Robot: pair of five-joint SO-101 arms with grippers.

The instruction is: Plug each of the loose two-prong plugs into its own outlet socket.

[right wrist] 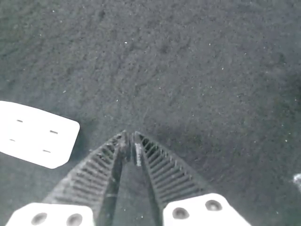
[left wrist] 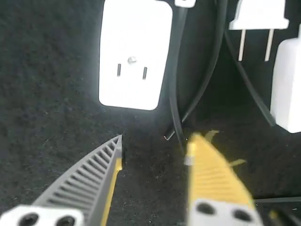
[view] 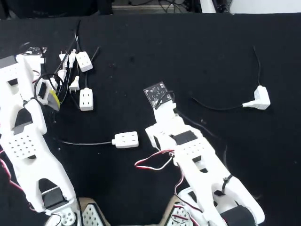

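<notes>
**Entry: plugs and sockets, black cloth**

1. Left gripper (left wrist: pixel 155 140): jaws spread, nothing between them. One finger is grey and ribbed (left wrist: pixel 94 174), the other yellow (left wrist: pixel 211 174).
2. Socket (left wrist: pixel 134 54): directly ahead of the left gripper and near its tips. Flat white plastic block with rounded corners and a glossy face, two slots upward. Its long axis runs straight away from the gripper.
3. Plug (left wrist: pixel 257 19): ahead of the left gripper and off to the yellow finger's side, beyond the socket's near end. White moulded body with two thin bright metal prongs pointing back toward the gripper. Its axis is roughly parallel to the socket's.
4. Cord (left wrist: pixel 176 94): black, smooth and round. It lies between socket and plug, and its near end reaches almost to the yellow fingertip.
5. Right gripper (right wrist: pixel 128 137): ribbed grey fingers pressed together, holding nothing, tips just over the cloth (right wrist: pixel 197 56), which is a matt, speckled weave.
6. Side socket (right wrist: pixel 35 134): white slab with its slots up, just beside the right gripper's tips.
7. Far plug (view: pixel 261 99): white, trailing a thin black cord. It is well apart from both arms, on the right arm's side.

Judgement: the left arm is nearer the clustered plug. Reaching it means a sideways shift toward the yellow finger, with the cord in the way.
</notes>
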